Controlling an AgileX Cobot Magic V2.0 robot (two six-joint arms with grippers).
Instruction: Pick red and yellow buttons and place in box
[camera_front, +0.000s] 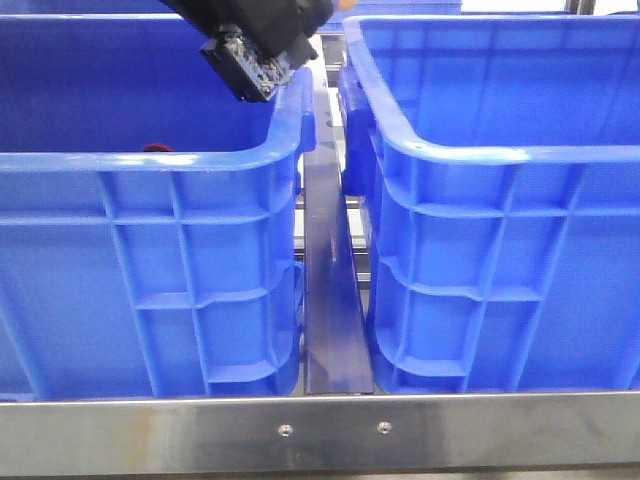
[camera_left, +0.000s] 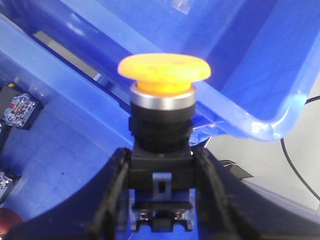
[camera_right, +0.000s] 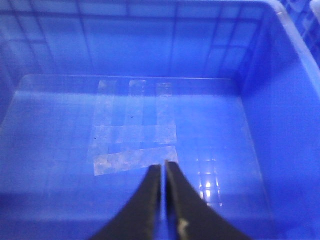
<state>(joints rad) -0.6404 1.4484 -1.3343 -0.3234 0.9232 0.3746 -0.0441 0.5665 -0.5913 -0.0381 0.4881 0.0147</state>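
Front view: the left arm's gripper (camera_front: 262, 62) hangs over the inner rim of the left crate (camera_front: 150, 160), just beside the gap to the box (camera_front: 480, 155) at the table's right side.

Left wrist view: the jaws clamp the yellow button (camera_left: 163, 70) by its dark base, cap pointing away from the wrist, the box's rim just beyond.

Right wrist view: the right gripper (camera_right: 164, 172), jaws pressed together and empty, hovers inside an empty crate with tape strips (camera_right: 134, 130) on its floor.

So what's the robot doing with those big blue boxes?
The left gripper is shut on a yellow button, holding it by its black base up between the two blue crates. The front view shows that arm above the left crate, near its inner rim. The right gripper is shut and empty, hanging over a crate floor bare except for some strips of tape.
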